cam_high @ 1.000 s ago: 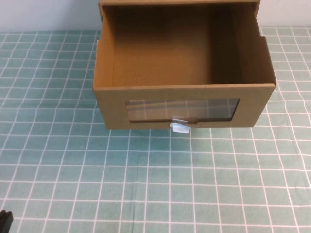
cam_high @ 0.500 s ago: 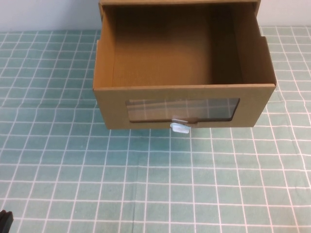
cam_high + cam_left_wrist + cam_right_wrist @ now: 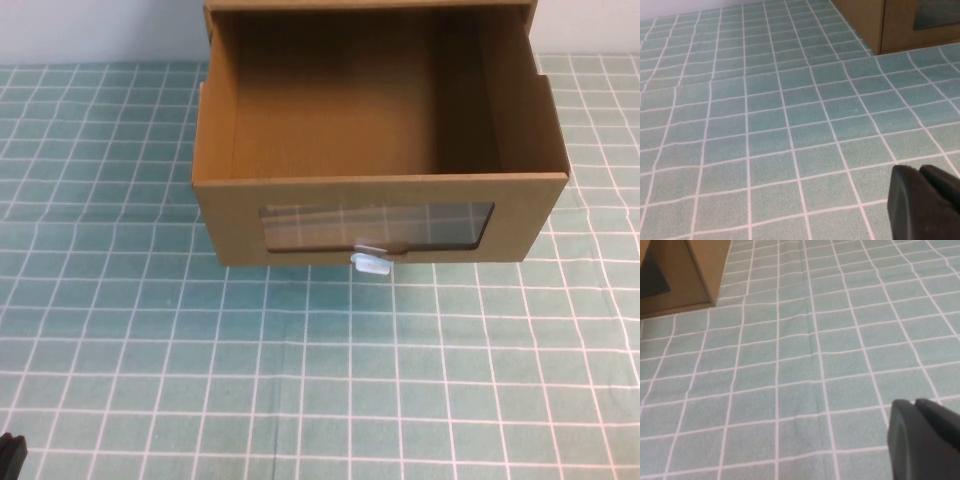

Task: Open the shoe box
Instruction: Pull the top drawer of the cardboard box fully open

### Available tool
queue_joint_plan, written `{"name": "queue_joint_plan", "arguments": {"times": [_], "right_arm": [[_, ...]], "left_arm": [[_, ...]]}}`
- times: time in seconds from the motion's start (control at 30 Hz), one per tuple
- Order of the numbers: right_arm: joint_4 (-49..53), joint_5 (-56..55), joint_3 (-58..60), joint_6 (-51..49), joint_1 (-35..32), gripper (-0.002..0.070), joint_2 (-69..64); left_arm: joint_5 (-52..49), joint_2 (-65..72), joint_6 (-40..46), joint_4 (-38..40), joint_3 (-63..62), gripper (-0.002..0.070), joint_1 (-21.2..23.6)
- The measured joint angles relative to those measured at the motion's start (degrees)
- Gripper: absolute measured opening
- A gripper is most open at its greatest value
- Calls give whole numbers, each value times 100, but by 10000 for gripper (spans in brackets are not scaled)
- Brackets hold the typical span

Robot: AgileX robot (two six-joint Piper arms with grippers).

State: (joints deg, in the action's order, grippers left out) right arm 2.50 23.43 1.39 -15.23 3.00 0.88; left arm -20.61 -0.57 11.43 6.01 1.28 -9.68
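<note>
**Left claw** (image 3: 920,175): fingers pressed together, gripping nothing, low over the green checked tablecloth (image 3: 765,125). The shoe box (image 3: 860,20) stands well ahead of it, off toward the robot's right.

**Right claw** (image 3: 916,410): likewise pressed shut and gripping nothing, with a corner of the box ahead of it, toward the robot's left.

**Box:** the drawer is pulled out, top open. Its front carries a clear window (image 3: 375,225) and a white tab (image 3: 369,262).

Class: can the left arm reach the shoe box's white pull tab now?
Probably yes: only bare checked cloth lies between the left gripper, at the front-left corner, and the white pull tab; the right gripper hovers over cloth.
</note>
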Motion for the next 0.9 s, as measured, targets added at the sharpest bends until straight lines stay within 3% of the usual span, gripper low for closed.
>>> {"name": "queue_joint_plan", "arguments": {"times": [0.37, 0.63, 0.9], "right_arm": [[-121, 0, 0, 0, -24, -14, 0], [-779, 0, 0, 804, -48, -14, 0], [-894, 0, 0, 860, -55, -14, 0]], "left_arm": [[0, 0, 22, 0, 0, -5, 0], [0, 0, 22, 0, 0, -5, 0], [0, 0, 22, 0, 0, -5, 0]]}}
